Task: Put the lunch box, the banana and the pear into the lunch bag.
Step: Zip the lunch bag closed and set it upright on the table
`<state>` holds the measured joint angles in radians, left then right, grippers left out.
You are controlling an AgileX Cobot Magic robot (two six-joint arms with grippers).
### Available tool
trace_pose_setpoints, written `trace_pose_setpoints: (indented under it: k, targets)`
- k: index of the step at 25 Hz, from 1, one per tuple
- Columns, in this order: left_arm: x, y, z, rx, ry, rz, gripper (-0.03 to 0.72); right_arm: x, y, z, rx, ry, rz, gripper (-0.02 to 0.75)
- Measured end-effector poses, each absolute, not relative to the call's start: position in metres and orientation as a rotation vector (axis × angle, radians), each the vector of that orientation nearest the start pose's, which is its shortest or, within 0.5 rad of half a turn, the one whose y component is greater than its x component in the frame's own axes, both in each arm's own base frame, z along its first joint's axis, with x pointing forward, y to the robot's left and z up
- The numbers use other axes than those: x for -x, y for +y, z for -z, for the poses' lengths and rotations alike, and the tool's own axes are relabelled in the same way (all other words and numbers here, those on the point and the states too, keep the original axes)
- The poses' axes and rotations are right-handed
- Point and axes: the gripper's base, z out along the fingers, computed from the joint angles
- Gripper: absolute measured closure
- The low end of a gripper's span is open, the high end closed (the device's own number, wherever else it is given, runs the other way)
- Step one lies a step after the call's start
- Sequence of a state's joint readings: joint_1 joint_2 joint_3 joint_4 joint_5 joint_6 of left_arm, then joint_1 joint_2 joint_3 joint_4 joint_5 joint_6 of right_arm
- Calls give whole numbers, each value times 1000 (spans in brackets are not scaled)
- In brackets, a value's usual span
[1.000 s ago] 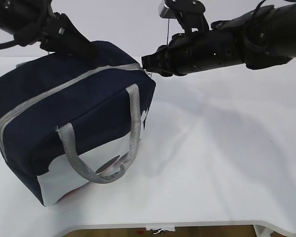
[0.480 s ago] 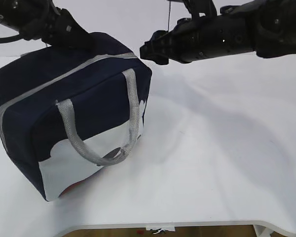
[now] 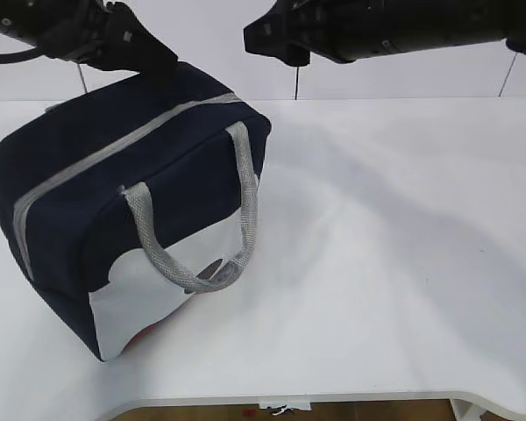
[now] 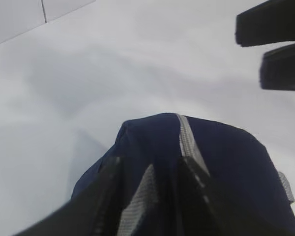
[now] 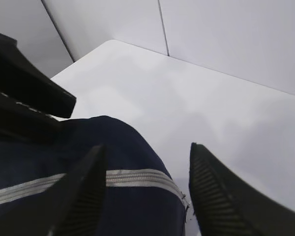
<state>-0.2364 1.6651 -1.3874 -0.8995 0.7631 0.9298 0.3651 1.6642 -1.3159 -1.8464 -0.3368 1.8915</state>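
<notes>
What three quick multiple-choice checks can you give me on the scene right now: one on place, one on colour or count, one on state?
1. Where on the table does the lunch bag sit in the exterior view?
A. left side
B. right side
C. hanging off the front edge

2. What colour is the zipper strip across the bag's top?
A. red
B. grey
C. yellow

3. How does the right hand stand?
A. shut on a handle
B. shut on the zipper pull
C. open, above the bag's top corner

Answers:
1. A: the lunch bag rests on the left part of the white table.
2. B: the zipper shows as a grey band on navy fabric.
3. C: in the right wrist view the right hand has its fingers spread apart with nothing between them.
</notes>
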Motion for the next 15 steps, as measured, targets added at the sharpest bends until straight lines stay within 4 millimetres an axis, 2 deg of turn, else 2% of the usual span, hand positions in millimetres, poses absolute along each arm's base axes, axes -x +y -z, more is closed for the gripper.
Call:
trace_pose_setpoints:
  k: [3, 7, 15]
  targets:
    - [-351, -135, -324, -759, 2114, 679, 345, -348, 165, -332, 554, 1863, -579, 325]
    - [-343, -134, -336, -772, 2084, 668, 334, -333, 160, -336, 568, 1854, -571, 325]
    - [-308, -127, -364, -904, 2085, 657, 332, -303, 148, -345, 575, 1833, -571, 326]
